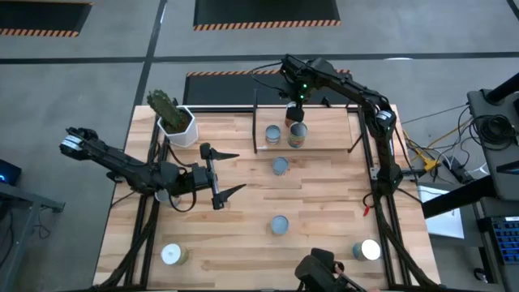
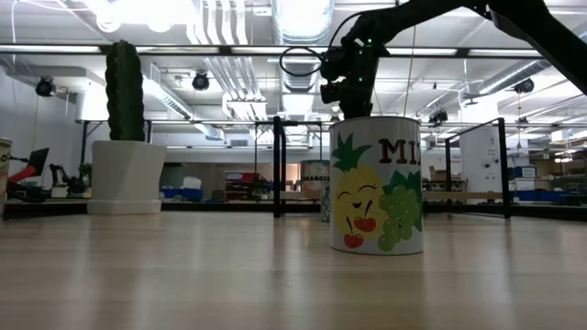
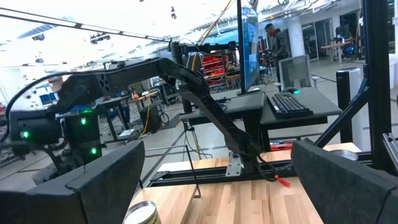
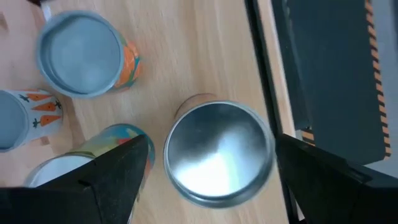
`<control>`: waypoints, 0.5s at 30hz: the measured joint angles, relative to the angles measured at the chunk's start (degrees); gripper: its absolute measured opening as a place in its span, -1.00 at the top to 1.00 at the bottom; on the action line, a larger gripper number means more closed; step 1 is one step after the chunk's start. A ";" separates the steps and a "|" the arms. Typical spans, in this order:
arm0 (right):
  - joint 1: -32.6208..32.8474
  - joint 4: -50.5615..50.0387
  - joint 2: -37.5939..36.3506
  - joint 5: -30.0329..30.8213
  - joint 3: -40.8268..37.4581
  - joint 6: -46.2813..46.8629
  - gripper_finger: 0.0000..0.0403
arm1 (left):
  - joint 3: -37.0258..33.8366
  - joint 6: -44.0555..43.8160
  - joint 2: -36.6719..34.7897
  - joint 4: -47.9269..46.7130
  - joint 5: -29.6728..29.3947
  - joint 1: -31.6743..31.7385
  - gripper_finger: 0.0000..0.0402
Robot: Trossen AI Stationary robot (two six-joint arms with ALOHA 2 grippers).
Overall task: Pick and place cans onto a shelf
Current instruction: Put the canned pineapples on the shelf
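Observation:
The shelf (image 1: 324,134) stands at the table's far side. My right gripper (image 1: 294,112) hangs over its far part, pointing steeply down and open. In the right wrist view a silvery-topped can (image 4: 219,152) stands upright on the shelf board (image 4: 205,50), with a finger on either side and a gap to each. Two more cans (image 1: 273,135) (image 1: 298,135) stand on the shelf. Several cans (image 1: 280,166) (image 1: 280,225) (image 1: 170,254) (image 1: 369,250) stand on the tabletop. My left gripper (image 1: 220,173) waits open at mid-left, above the table.
A white pot with a cactus (image 1: 177,122) stands at the far left corner. A fruit-labelled can (image 2: 378,183) fills the low view's middle. The shelf's black posts (image 1: 256,122) rise beside my right gripper. A person (image 3: 278,40) stands far off in the room.

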 joint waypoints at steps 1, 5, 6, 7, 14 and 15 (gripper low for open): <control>-0.01 -0.18 -0.09 -0.02 0.62 0.19 -0.66 | 0.00 0.01 0.00 0.01 0.00 0.00 -0.92; -0.02 -1.19 -0.19 -0.06 2.30 0.45 -0.53 | 0.00 0.00 0.00 0.02 0.00 0.00 -0.92; -0.02 -1.18 -0.19 -0.06 2.30 0.28 -0.46 | 0.00 0.02 0.00 0.02 0.00 0.00 -0.92; -0.04 -1.20 -0.19 -0.06 2.28 0.30 -0.38 | 0.00 0.02 0.00 0.00 0.00 0.00 -0.92; -0.17 -0.91 -0.19 0.00 0.66 0.25 0.42 | 0.00 0.00 0.00 0.00 0.00 0.00 -0.92; -0.17 -0.85 -0.19 0.01 0.38 0.12 0.54 | 0.00 0.02 0.00 0.00 0.00 0.00 -0.92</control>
